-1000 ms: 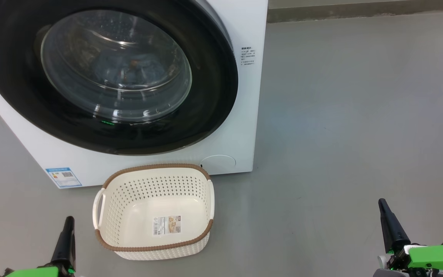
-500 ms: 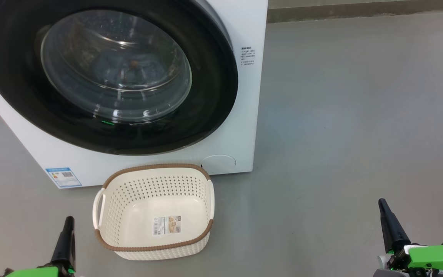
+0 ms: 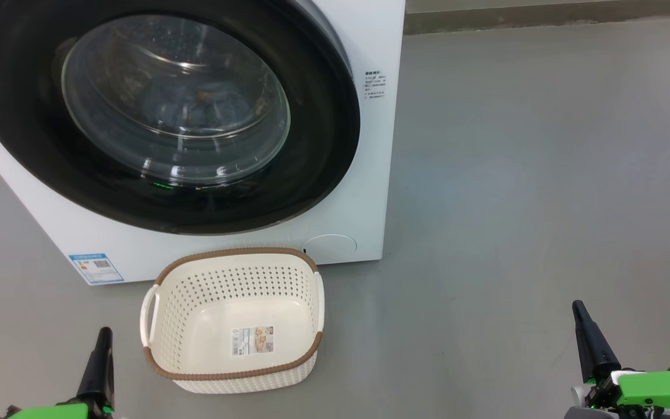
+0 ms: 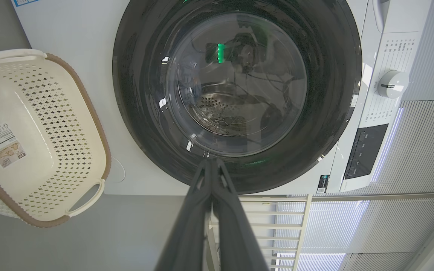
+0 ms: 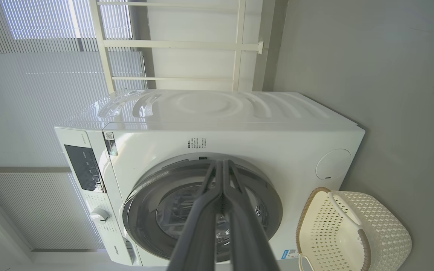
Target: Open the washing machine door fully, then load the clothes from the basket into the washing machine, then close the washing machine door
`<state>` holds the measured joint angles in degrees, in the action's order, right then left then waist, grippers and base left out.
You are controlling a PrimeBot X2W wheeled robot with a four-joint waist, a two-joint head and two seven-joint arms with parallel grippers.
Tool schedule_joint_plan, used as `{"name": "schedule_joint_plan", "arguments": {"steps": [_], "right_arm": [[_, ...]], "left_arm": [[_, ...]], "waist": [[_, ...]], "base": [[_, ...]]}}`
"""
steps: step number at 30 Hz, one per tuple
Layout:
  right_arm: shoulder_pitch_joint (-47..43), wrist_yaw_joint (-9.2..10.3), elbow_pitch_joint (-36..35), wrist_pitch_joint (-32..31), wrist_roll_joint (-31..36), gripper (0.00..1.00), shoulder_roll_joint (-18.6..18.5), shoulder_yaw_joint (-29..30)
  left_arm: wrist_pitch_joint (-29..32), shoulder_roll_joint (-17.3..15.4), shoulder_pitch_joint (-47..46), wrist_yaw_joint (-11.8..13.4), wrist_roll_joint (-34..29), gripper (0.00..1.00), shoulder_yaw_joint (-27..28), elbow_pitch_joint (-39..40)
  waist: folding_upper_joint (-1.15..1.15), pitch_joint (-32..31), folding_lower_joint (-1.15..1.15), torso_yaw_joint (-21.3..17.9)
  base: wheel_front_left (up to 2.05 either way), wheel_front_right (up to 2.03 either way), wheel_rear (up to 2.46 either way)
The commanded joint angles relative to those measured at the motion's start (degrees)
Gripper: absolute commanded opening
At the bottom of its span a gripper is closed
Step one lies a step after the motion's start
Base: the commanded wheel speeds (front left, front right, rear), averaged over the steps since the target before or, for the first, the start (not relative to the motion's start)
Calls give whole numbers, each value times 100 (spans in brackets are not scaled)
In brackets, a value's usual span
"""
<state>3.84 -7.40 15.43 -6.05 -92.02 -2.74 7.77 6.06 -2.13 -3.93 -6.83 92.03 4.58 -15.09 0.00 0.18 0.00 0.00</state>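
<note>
Nothing has shifted in the last second: left tool [image 4: 211, 162] and right tool [image 5: 222, 162] sit low, fingers pressed together, holding nothing. The washing machine door [image 3: 312, 145] is shut, ahead and nearer the left tool. The clothes [image 3: 195, 107] show blue behind its glass, and the basket [image 3: 233, 254] stands empty just before the washing machine [image 3: 370, 46], so the task looks finished.

The washer [image 3: 370, 174] is white, with a blue sticker [image 3: 96, 267]. The door [image 3: 323, 145] is glossy black around a clear glass window [image 3: 178, 145]. The clothes [image 3: 195, 105] behind the glass appear blue with an orange spot. The basket [image 3: 236, 381] is cream-white, perforated in rows, with a brown woven-look rim [image 3: 236, 251]. The floor [image 3: 544, 174] is plain grey. The left gripper [image 3: 104, 333] and right gripper [image 3: 577, 305] have dark fingers and green housings.
</note>
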Motion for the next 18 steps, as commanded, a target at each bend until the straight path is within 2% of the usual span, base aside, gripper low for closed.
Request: {"name": "schedule_joint_plan", "arguments": {"steps": [1,18], "right_arm": [[235,-9,-141,-43,-15,0,-19,-126],[235,-9,-141,-45,-14,0,-17,-124]], "left_arm": [[43,-79,-226,-66,13,0,195,104],[45,-78,-226,-66,12,0,197,104]], "waist": [[0,0,0,0],[0,0,0,0]], "base": [[0,0,0],[0,0,0]]}}
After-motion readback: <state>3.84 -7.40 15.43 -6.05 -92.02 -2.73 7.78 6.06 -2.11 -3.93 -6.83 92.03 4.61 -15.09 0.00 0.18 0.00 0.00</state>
